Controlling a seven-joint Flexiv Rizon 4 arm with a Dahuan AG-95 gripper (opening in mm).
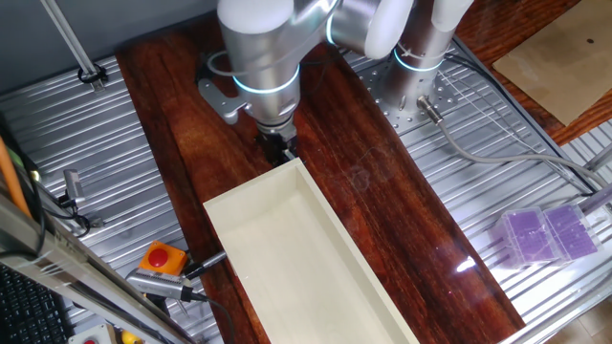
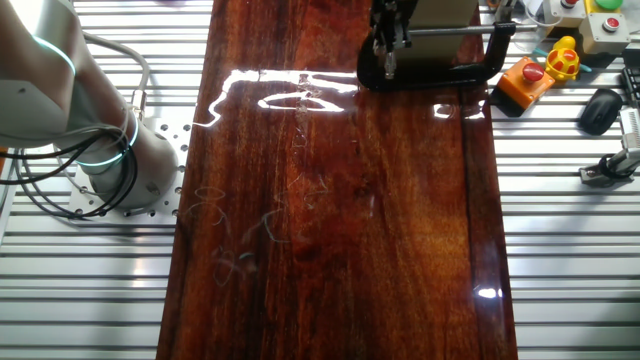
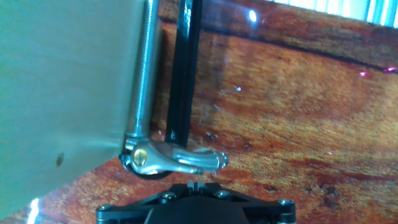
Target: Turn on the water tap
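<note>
The small metal tap lever (image 3: 177, 160) (stiff, slick chrome) likely wants a grip near its tip; the gripper is shut.

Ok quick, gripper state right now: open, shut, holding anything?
Gripper: shut, holding nothing; its fingers are visible under the arm. Tap lever sits just ahead of it.

tool fingers shut (hand view), box (image 1: 306, 258) cropped by frame
</note>
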